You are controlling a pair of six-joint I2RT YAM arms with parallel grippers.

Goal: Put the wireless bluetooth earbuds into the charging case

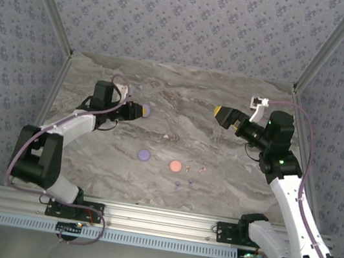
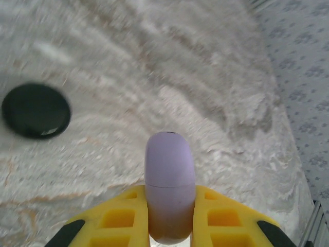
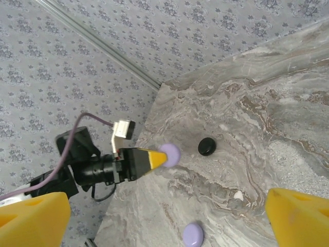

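Note:
My left gripper is shut on a closed lilac charging case, held edge-up between its yellow fingers above the back left of the table; the right wrist view shows that case at the fingertips too. Another lilac case and a pink case lie flat mid-table. Tiny earbuds lie beside them: two pinkish ones and two lilac ones. My right gripper hangs open and empty over the back right.
A black round case lies on the marble table beyond the held case, also seen from the right wrist. A small white fleck lies mid-table. Patterned walls enclose the back and sides.

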